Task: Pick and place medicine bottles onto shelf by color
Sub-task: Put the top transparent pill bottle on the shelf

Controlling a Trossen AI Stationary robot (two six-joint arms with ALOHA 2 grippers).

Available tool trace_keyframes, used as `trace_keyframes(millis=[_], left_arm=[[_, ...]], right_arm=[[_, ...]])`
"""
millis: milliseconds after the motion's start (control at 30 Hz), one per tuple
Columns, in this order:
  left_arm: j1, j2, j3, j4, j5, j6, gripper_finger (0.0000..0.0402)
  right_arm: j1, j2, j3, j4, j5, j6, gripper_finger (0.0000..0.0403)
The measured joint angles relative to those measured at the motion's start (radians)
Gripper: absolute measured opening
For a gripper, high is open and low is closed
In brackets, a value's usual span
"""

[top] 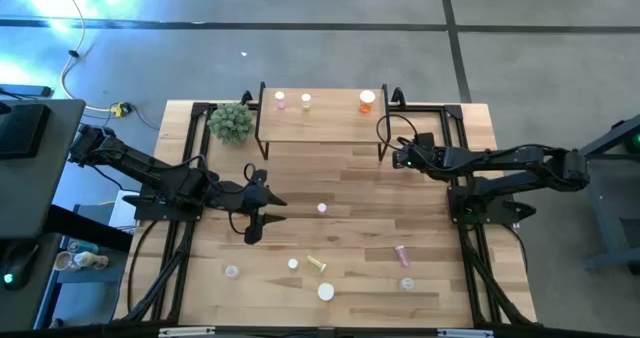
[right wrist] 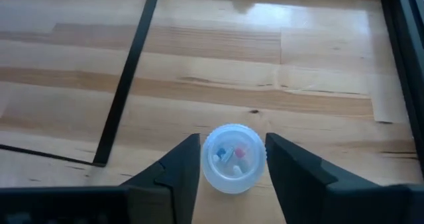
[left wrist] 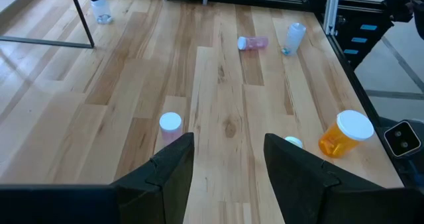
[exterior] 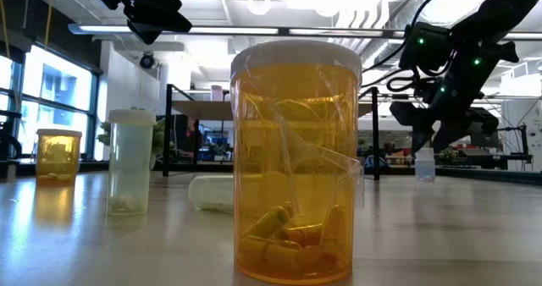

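The right gripper (right wrist: 232, 161) sits by the shelf's (top: 320, 125) right legs, its jaws spread around a clear bottle (right wrist: 232, 158) on the table, not visibly pinching it. The left gripper (left wrist: 228, 159) hovers open mid-table, short of a pink bottle (left wrist: 170, 124). Three bottles (top: 305, 101) stand on the shelf.

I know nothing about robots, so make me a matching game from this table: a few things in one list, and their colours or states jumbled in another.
Things:
1. plant
2. bottle on the shelf nearest the right arm
3. bottle lying on its side nearest the right arm
4. left claw

Colours or states:
a. pink
b. open, holding nothing
c. orange
d. green

Pairs: 1-d, 2-c, 3-a, 4-b
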Motion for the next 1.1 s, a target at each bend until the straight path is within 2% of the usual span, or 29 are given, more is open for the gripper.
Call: trace_keyframes(millis=[400,667,1100], left_arm=[[0.0,0.0,0.0,0.0,0.0,0.0,0.0172],[0.0,0.0,0.0,0.0,0.0,0.0,0.0172],[0.0,0.0,0.0,0.0,0.0,0.0,0.0172]], right_arm=[[-0.015,0.0,0.002,0.002,-0.014,0.02,0.0148],[-0.014,-0.001,0.002,0.002,-0.014,0.018,0.0124],[-0.012,-0.046,0.002,-0.007,-0.037,0.008,0.0121]])
